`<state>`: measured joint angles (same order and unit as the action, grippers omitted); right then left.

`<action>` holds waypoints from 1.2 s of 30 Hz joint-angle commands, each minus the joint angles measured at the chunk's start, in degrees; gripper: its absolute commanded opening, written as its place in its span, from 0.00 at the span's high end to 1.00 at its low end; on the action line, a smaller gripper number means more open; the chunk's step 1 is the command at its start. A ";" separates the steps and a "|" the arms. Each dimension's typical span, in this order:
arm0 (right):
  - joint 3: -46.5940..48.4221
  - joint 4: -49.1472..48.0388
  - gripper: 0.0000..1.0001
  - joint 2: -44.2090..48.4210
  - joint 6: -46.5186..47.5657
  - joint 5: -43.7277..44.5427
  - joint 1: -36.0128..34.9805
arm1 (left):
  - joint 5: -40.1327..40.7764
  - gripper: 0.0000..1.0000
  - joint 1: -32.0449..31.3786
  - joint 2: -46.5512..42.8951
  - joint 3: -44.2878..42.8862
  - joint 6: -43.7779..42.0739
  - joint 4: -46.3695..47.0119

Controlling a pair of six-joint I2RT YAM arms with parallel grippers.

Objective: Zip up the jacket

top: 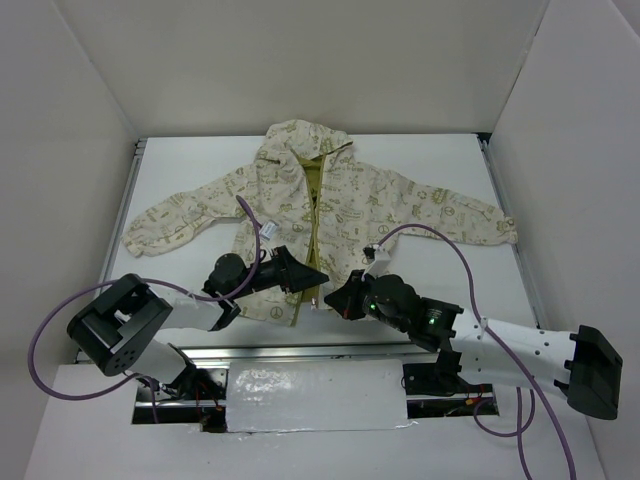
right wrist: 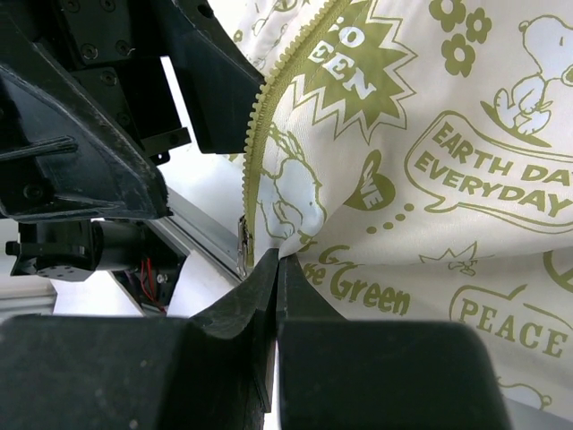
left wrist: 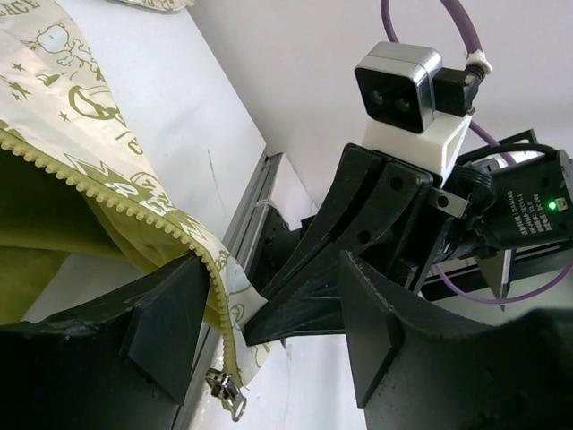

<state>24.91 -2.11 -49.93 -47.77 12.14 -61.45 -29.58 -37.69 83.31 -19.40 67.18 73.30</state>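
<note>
- Left hand (top: 318, 277) sits at the middle of the jacket's hem with its fingers set wide apart. In its own wrist view (left wrist: 269, 296) one front edge of the jacket hangs against the inner face of the left-side finger (left wrist: 166, 313), with nothing pinched between the two.
- Its arm comes from the near-left corner, elbow folded back low, forearm lying rightward over the desk's near edge.
- Right hand (top: 336, 297) is clamped tight on cloth, fingers pressed together on the bottom corner of the same front panel, just beside the foot of the zipper teeth (right wrist: 269, 98).
- That arm stretches in from the lower right, long and low, wrist pointing left so the two hands meet nearly tip to tip at the hem.
- Spread flat on the white desk (top: 200, 170) is the jacket (top: 370, 195) — hood at the far side, sleeves out to left and right, hem nearest the arms. Its front lies parted, olive-yellow lining showing down the centre.
- A metal zipper pull (left wrist: 226, 391) dangles at the bottom end of the strip near the left hand's finger.
- From the left wrist view, the right arm's wrist camera (left wrist: 398, 85) looms close — purple cable (left wrist: 421, 27) looping behind it.
</note>
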 commanded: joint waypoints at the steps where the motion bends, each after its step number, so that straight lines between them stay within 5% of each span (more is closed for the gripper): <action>1: -0.38 -3.43 1.00 1.68 1.19 -0.10 0.28 | -0.12 0.30 -0.80 -0.17 -1.61 -3.37 12.84; 12: -1.17 -4.22 1.00 2.82 1.63 0.51 0.28 | -1.18 0.52 -1.24 3.17 -0.29 -3.19 15.12; 15: -1.35 -4.57 1.00 2.38 1.63 0.87 0.19 | -1.79 0.65 -1.24 3.88 -0.29 -2.67 16.08; 16: -1.44 -4.83 1.00 2.47 1.63 1.04 0.28 | -1.97 0.80 -1.24 4.23 -0.29 -2.40 16.52; 19: -2.40 -5.54 0.98 3.17 1.89 1.48 0.19 | -2.06 1.00 -1.24 4.58 -0.73 -1.96 16.35; 27: -4.43 -5.37 0.47 7.30 5.14 -0.72 0.28 | -1.97 1.00 -1.24 3.36 -2.66 -2.05 13.37; 30: -3.73 -1.95 0.40 9.15 5.84 0.25 0.37 | -1.36 1.00 -1.24 2.13 -3.10 -2.23 11.79; 36: -1.79 -0.61 0.43 10.65 6.90 -2.73 0.37 | 0.05 1.00 -1.77 -2.26 -4.86 -4.16 3.36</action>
<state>20.64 -2.63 -39.70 -42.48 11.05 -61.43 -30.06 -38.81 84.55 -21.63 65.87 72.69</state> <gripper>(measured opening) 0.570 0.041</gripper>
